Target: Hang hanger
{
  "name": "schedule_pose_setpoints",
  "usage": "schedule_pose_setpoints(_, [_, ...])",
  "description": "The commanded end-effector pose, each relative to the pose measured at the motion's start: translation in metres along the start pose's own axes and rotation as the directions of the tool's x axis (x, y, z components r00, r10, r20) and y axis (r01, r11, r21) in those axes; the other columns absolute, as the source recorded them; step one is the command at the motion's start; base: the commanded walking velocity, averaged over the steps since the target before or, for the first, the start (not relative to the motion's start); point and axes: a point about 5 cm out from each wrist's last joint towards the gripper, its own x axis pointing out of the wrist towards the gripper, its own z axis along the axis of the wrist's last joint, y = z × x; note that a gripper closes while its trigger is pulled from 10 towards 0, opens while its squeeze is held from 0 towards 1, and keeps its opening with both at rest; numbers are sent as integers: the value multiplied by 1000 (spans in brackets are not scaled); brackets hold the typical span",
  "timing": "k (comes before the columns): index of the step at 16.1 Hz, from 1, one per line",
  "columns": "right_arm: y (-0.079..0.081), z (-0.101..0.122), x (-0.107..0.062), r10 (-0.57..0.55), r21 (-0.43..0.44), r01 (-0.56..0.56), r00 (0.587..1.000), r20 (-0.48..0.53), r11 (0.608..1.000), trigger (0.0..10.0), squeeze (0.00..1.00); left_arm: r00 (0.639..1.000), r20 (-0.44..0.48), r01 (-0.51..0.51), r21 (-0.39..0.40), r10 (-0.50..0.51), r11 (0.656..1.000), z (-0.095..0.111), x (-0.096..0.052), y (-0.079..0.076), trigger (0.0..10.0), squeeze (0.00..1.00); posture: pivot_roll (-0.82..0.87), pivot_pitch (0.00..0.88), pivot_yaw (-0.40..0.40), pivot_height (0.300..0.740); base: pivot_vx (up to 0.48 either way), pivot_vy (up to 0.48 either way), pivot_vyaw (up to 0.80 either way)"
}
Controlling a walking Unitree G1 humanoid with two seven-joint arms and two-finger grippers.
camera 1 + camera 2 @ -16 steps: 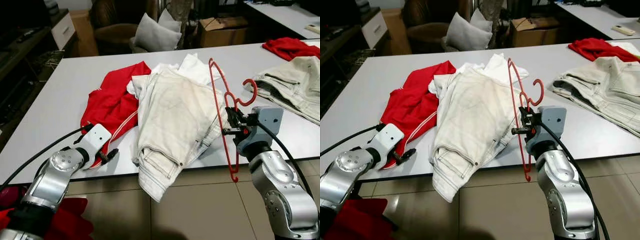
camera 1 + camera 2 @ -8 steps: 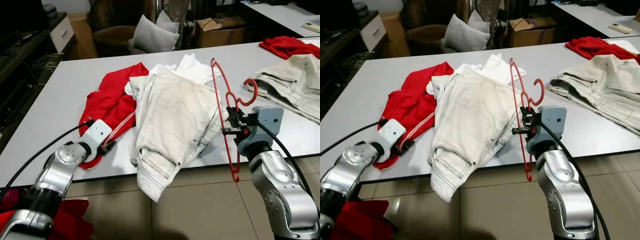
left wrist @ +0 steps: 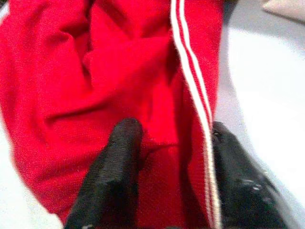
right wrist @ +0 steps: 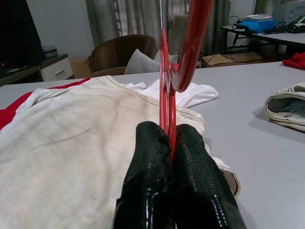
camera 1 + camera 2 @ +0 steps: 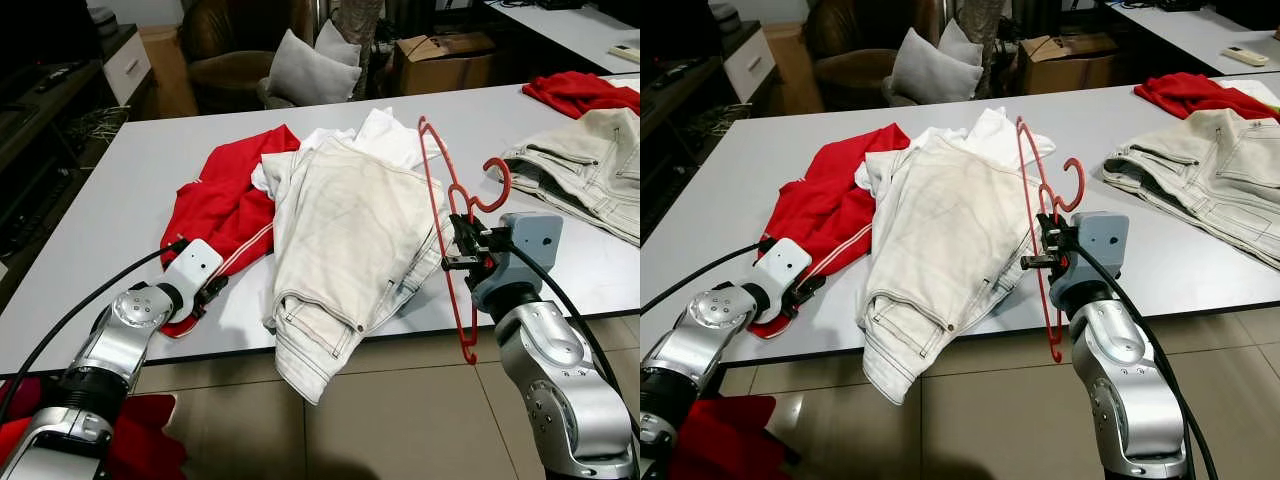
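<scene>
A red wire hanger (image 5: pixel 447 190) stands upright at the table's front edge, hook (image 5: pixel 497 185) pointing right. My right gripper (image 5: pixel 462 252) is shut on the hanger's shaft (image 4: pixel 167 95) just below the hook. A red garment with white stripes (image 5: pixel 225 205) lies at the left of the grey table (image 5: pixel 120 200), partly under cream trousers (image 5: pixel 340 240) that hang over the front edge. My left gripper (image 5: pixel 213 292) rests on the red garment's near edge. Its two black fingers (image 3: pixel 119 157) are spread open with the striped red cloth (image 3: pixel 114 67) between them.
A second pair of cream trousers (image 5: pixel 590 170) and a red cloth (image 5: pixel 575 92) lie at the table's right end. Behind the table stand an armchair with a grey cushion (image 5: pixel 300 70) and a cardboard box (image 5: pixel 445 55). Red fabric (image 5: pixel 140 440) lies on the tiled floor, lower left.
My left gripper has moved only slightly at the red garment's near edge. The right gripper and the hanger have stayed where they were.
</scene>
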Motion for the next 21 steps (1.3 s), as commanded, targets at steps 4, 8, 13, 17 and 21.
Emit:
schedule_pose_setpoints(4, [3,6,2,9,2,-9,1000,30,1000,10000,0,995,53,94,-157,-87,983,2,3,-4,0,0,-9,0,115,740,0,0,0])
schedule_pose_setpoints(8, [4,5,3,14,2,-14,1000,26,1000,10000,0,986,86,157,-248,-140,956,2,1,-6,0,0,-8,0,113,740,0,0,0])
schedule_pose_setpoints(13, [2,6,3,15,4,-15,999,35,1000,10000,0,961,273,137,-577,32,805,30,-7,37,0,0,-11,0,114,740,0,0,0])
schedule_pose_setpoints(17, [7,25,2,188,40,-193,975,118,980,10000,0,820,561,361,-661,114,658,104,-23,74,0,0,3,0,121,740,0,0,0])
schedule_pose_setpoints(21, [16,50,-17,482,6,-490,860,165,872,10000,0,698,683,403,-623,215,670,192,-47,112,0,0,7,0,128,740,0,0,0])
